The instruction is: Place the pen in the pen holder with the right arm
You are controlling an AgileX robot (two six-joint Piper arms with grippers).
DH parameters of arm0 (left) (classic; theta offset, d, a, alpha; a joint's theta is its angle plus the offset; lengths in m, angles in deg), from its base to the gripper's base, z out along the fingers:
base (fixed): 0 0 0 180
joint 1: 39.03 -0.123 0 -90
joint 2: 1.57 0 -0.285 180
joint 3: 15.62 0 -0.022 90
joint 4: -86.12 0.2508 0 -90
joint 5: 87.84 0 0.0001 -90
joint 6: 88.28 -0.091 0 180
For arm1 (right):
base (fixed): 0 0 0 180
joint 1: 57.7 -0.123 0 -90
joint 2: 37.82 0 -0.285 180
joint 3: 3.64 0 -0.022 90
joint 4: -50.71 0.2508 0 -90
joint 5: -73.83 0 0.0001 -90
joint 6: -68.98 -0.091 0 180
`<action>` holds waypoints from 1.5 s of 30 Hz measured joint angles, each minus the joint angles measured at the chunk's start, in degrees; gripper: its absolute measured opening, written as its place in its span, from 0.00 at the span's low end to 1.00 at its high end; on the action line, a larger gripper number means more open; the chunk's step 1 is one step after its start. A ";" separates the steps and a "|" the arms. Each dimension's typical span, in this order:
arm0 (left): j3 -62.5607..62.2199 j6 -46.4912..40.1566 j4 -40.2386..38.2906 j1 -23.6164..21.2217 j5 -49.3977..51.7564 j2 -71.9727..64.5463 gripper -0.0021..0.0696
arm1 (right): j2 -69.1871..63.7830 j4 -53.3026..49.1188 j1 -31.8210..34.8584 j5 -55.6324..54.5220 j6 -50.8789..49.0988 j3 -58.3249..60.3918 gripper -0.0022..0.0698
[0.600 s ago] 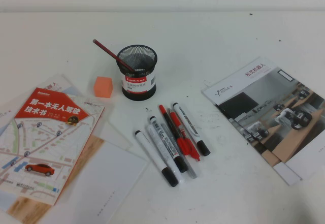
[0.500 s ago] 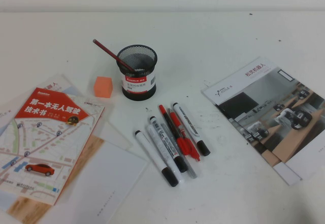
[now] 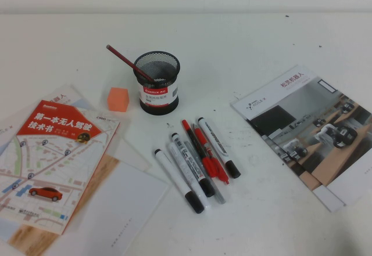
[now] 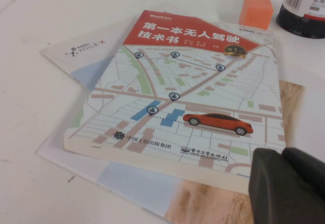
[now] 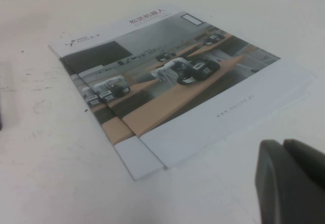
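Note:
The pen holder [image 3: 157, 83], a black mesh cup with a white and red label, stands at mid-table with a red pencil [image 3: 128, 63] leaning in it. Its base shows in the left wrist view [image 4: 304, 8]. In front of it lies a cluster of markers. The pen [image 3: 218, 147], white-barrelled with a black cap and dark print, is the rightmost one. Two more white markers [image 3: 189, 164] and red pens [image 3: 204, 154] lie beside it. Neither arm shows in the high view. My left gripper [image 4: 282, 155] is shut and empty over the map book. My right gripper [image 5: 282, 145] is shut and empty near the brochure.
A map book with a red title band [image 3: 49, 163] lies on papers at the left, and shows in the left wrist view [image 4: 188, 97]. An orange cube [image 3: 117, 99] sits left of the holder. A robot brochure [image 3: 308, 128] lies at the right, also in the right wrist view [image 5: 172, 82].

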 joint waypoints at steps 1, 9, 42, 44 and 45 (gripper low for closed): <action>0.00 0.00 0.00 0.00 0.00 0.00 0.03 | 0.00 0.00 0.00 0.00 0.00 0.00 0.00; 0.00 0.00 0.00 0.00 0.00 0.00 0.03 | 0.00 0.00 0.00 0.00 0.00 0.00 0.00; 0.00 0.00 0.00 0.00 0.00 0.00 0.03 | 0.00 60.21 0.00 -7.32 2.01 0.00 0.00; 0.00 0.00 0.00 0.00 0.00 0.00 0.03 | 0.00 59.05 0.00 -6.51 6.18 0.00 0.00; 0.00 0.00 0.00 0.00 0.00 0.00 0.03 | 0.00 58.62 0.00 -5.60 8.20 0.00 0.00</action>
